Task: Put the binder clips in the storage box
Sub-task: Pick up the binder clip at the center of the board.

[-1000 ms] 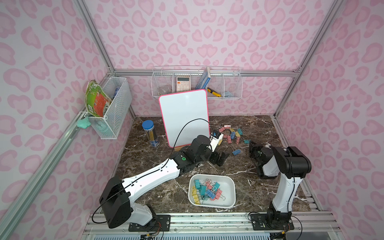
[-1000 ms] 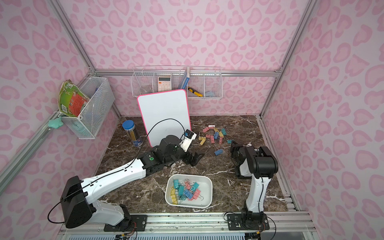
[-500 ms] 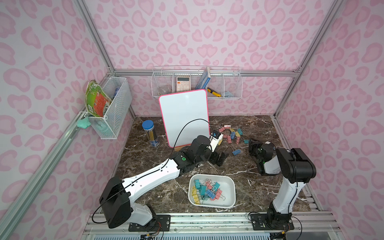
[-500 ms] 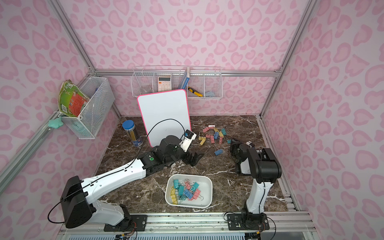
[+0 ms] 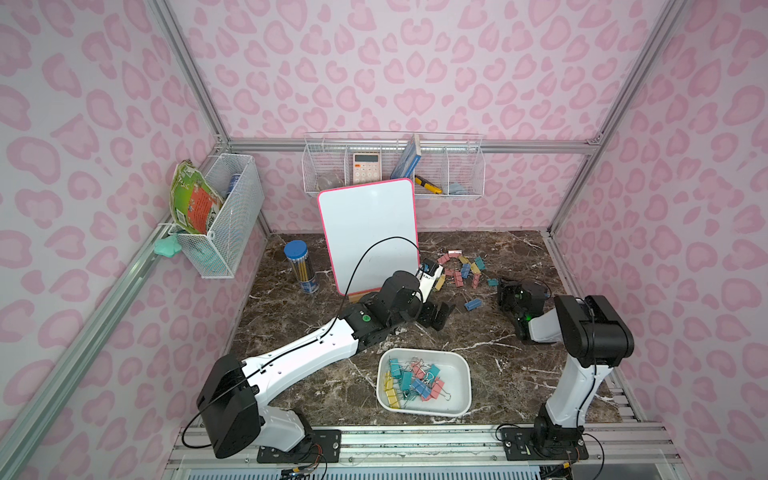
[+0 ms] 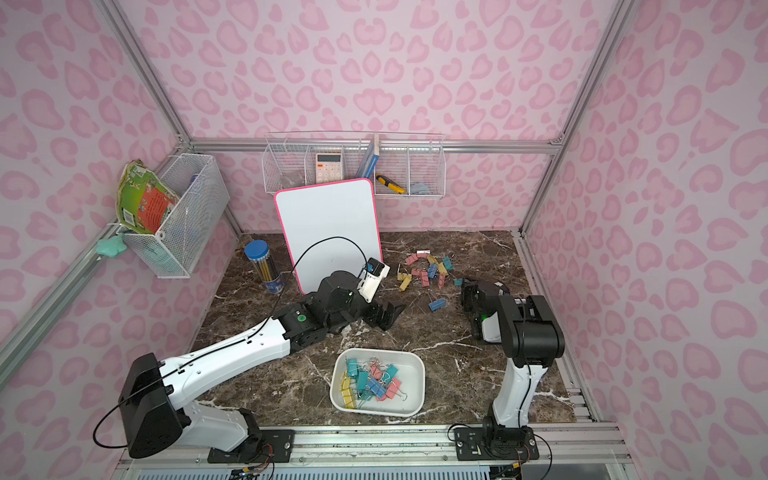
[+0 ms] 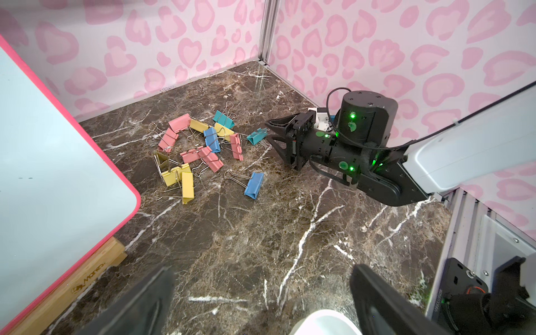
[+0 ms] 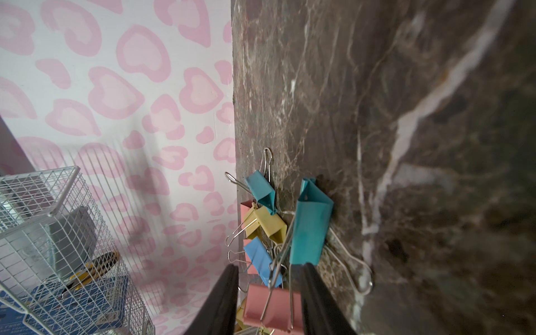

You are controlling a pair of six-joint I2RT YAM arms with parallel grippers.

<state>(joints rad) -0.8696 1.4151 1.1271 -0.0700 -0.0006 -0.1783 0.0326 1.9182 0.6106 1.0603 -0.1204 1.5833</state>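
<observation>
The storage box [image 5: 465,376] [image 6: 420,374] is a white tray near the front of the table with several binder clips [image 5: 411,380] [image 6: 372,382] in it. More binder clips lie in a pile [image 5: 461,268] [image 6: 428,270] [image 7: 200,150] at the back. A lone blue clip [image 5: 473,304] [image 7: 254,185] lies nearer. My right gripper [image 5: 502,290] [image 6: 465,291] [image 7: 268,131] [image 8: 269,266] is open and low on the table. Its tips reach a teal clip [image 7: 256,137] [image 8: 310,229], whose wire handle runs between them. My left gripper [image 5: 439,316] [image 6: 388,313] [image 7: 261,298] hangs wide open and holds nothing, just behind the box rim [image 7: 324,322].
A pink-edged whiteboard [image 5: 370,232] on a wooden stand rises left of the pile. A pencil jar [image 5: 301,266] stands at the back left. Wire baskets hang on the back wall [image 5: 395,166] and the left wall [image 5: 224,212]. The right wall is close behind my right arm.
My right gripper has opened from shut and edged toward the teal clip at the pile's edge. The left arm has not moved.
</observation>
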